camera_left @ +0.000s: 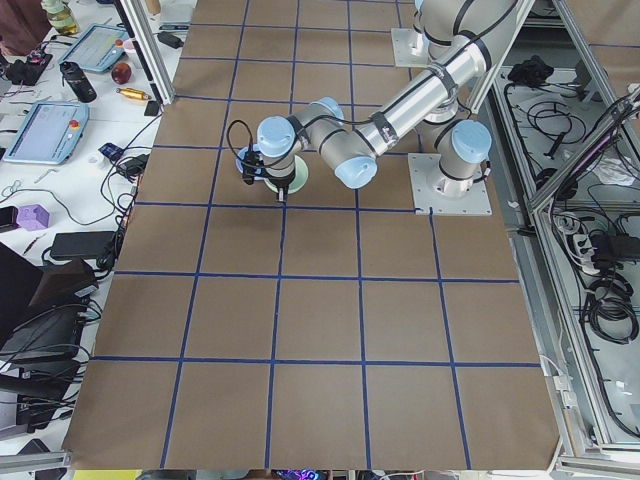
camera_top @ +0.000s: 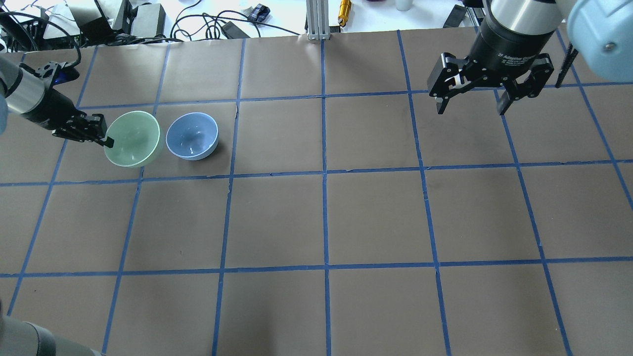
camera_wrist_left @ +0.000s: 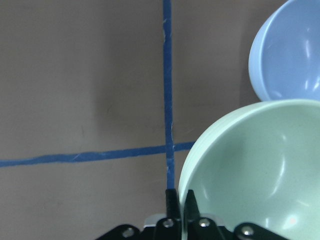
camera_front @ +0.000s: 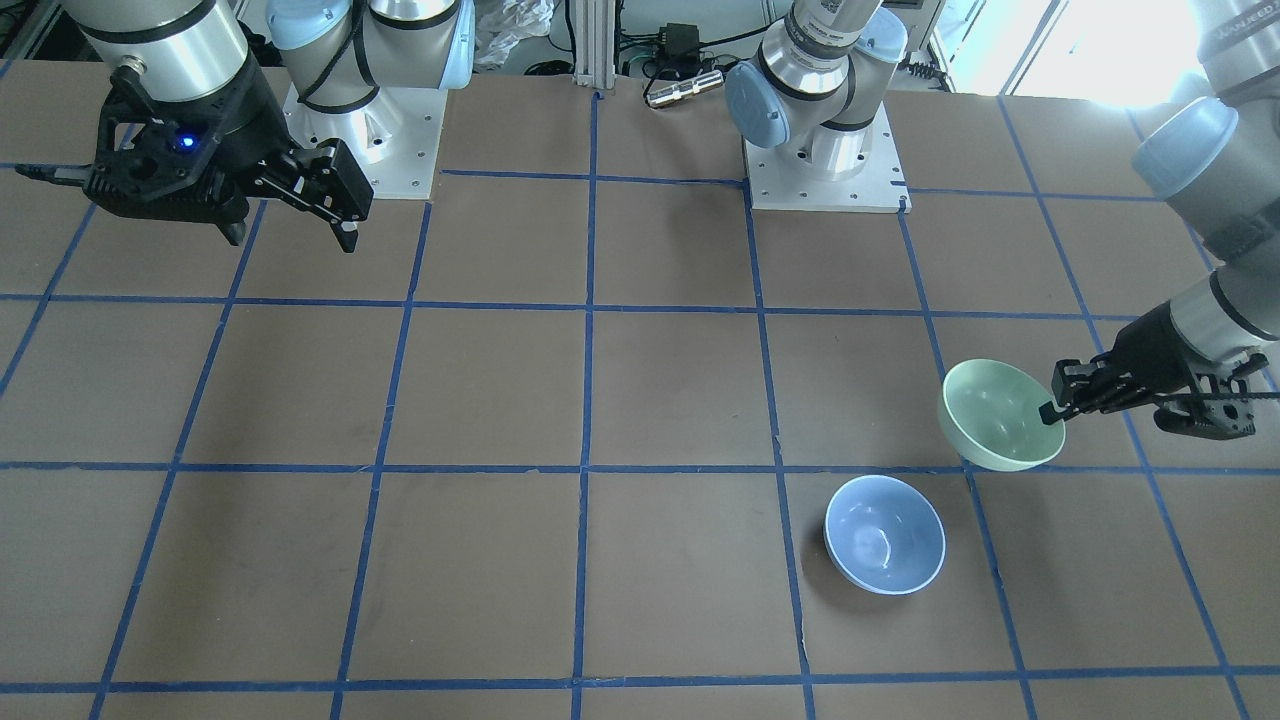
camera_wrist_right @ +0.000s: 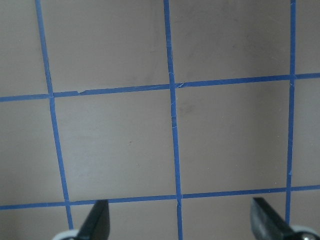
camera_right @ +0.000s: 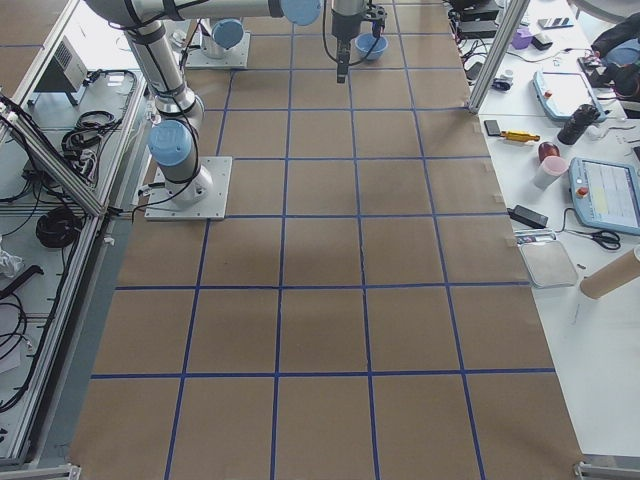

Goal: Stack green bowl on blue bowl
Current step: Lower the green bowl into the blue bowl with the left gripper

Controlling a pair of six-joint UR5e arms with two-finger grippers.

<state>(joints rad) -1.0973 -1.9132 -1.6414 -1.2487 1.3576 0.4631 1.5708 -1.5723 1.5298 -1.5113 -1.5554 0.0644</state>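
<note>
Green bowl (camera_top: 133,138), rim pinched by left gripper (camera_top: 108,143) and seemingly lifted, hangs beside blue bowl (camera_top: 192,136), unstacked; right gripper (camera_top: 471,110) gapes empty.

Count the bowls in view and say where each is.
2. The green bowl is tilted, its rim pinched by the left gripper; the blue bowl sits on the table beside it.

The left arm (camera_front: 1235,215) and right arm (camera_front: 165,40) are brushed silver tubes with black seam rings and pale blue round joint caps (camera_front: 760,105). Each stands on a white square base plate (camera_front: 825,185) dotted with small screws. The right gripper (camera_top: 471,110) is black, with white lettering on its collar and a small blue light. The left gripper (camera_top: 108,143) is black too.
</note>
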